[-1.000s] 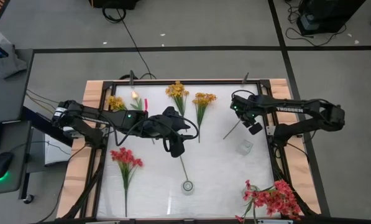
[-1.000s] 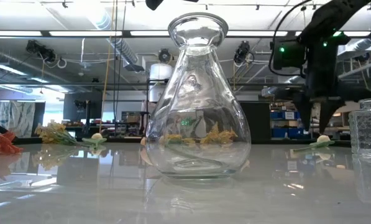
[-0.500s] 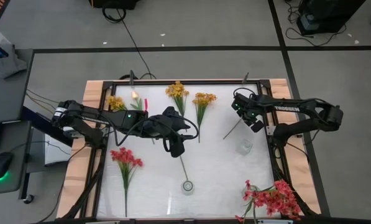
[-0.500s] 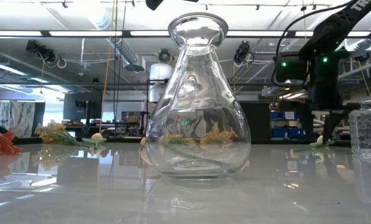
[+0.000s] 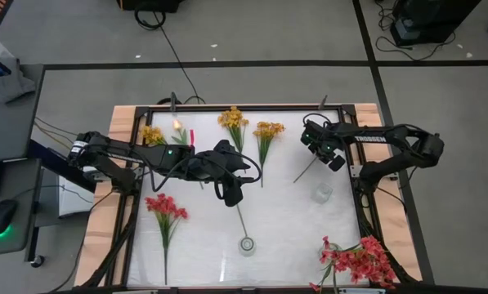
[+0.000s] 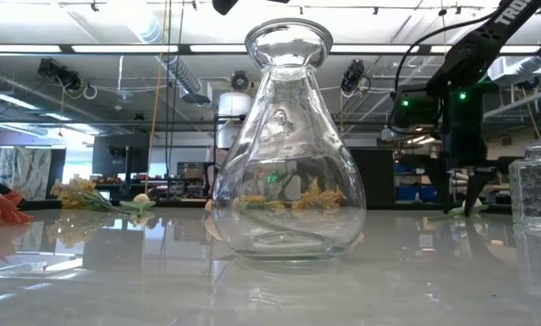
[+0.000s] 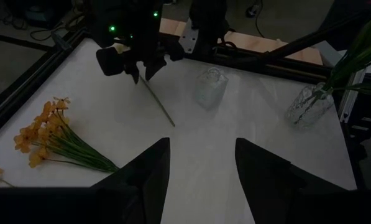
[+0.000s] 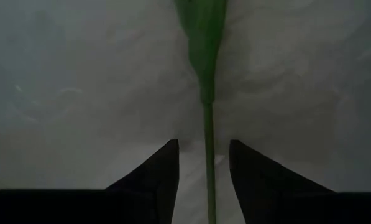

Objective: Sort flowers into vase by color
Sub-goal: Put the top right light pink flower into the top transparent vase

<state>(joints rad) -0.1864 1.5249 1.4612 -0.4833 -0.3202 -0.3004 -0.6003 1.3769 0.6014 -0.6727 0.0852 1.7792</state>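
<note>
Now | right gripper [image 8: 204,165] open astride slim green stem [image 8: 205,93] | left gripper [image 7: 201,163] open, glossy white table [image 5: 284,212]

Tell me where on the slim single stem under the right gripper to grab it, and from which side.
Grip the slim stem on its thin bare stretch just below the wider leaf, coming straight down from above. It lies flat on the table, and the right gripper already has its open fingers astride it, one on each side, so closing across the stem should catch it.
</note>
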